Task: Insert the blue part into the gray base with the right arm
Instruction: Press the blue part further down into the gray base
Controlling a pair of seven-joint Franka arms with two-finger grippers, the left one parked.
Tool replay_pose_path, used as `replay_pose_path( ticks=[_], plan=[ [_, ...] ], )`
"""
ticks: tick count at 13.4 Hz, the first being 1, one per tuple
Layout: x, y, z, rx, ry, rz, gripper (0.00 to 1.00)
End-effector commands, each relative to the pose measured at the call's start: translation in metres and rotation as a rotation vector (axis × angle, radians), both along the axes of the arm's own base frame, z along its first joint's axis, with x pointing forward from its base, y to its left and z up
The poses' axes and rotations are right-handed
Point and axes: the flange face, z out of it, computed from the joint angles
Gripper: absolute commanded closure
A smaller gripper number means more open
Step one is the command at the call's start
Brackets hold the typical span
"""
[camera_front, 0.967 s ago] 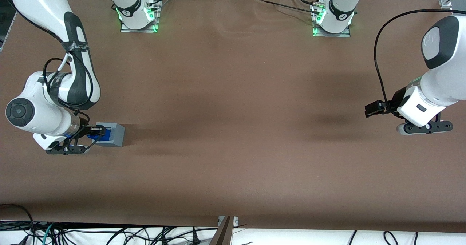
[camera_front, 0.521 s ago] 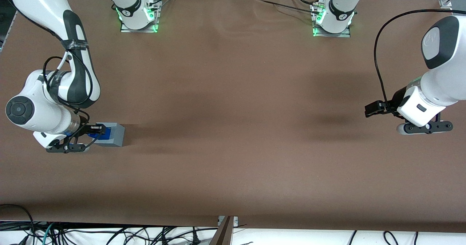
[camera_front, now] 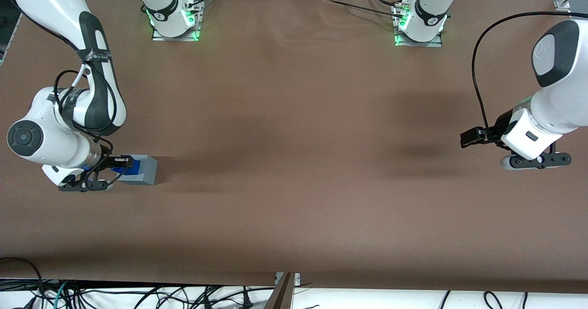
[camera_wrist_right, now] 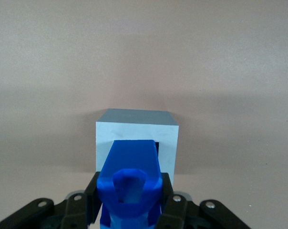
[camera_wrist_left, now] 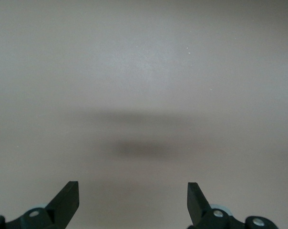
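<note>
The gray base (camera_front: 144, 169) (camera_wrist_right: 137, 138) is a light-gray cube standing on the brown table toward the working arm's end. My right arm's gripper (camera_front: 120, 164) (camera_wrist_right: 129, 195) hangs directly over it, shut on the blue part (camera_front: 124, 171) (camera_wrist_right: 129, 183). Both black fingers (camera_wrist_right: 90, 198) press the part's sides. The part's lower end covers the base's top recess, of which only a dark sliver (camera_wrist_right: 158, 149) shows beside it. How deep the part sits in the recess is hidden by the part itself.
Brown paper covers the table (camera_front: 294, 162). Two arm mounts with green lights (camera_front: 174, 19) (camera_front: 418, 24) stand at the table's edge farthest from the front camera. Cables (camera_front: 138, 295) lie below the nearest edge.
The right arm's wrist has shifted slightly, and the gripper with the blue part has stayed at about the same height over the gray base. The base has stayed in place.
</note>
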Motion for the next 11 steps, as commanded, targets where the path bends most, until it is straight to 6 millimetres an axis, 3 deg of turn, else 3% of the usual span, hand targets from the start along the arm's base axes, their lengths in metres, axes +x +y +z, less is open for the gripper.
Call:
replay_pose_path(
  ticks=[1, 8, 9, 10, 11],
  plan=[
    [-0.0131, -0.001, -0.0231, 0.007, 0.033, -0.008, 0.84],
    [-0.0157, -0.0017, -0.0255, 0.008, 0.038, -0.008, 0.84],
    [-0.015, -0.0017, -0.025, 0.009, 0.032, -0.009, 0.72],
    [-0.0145, -0.0016, -0.0244, 0.008, 0.03, -0.019, 0.01],
    [-0.0142, -0.0015, -0.0229, 0.007, 0.028, -0.018, 0.01]
  ],
)
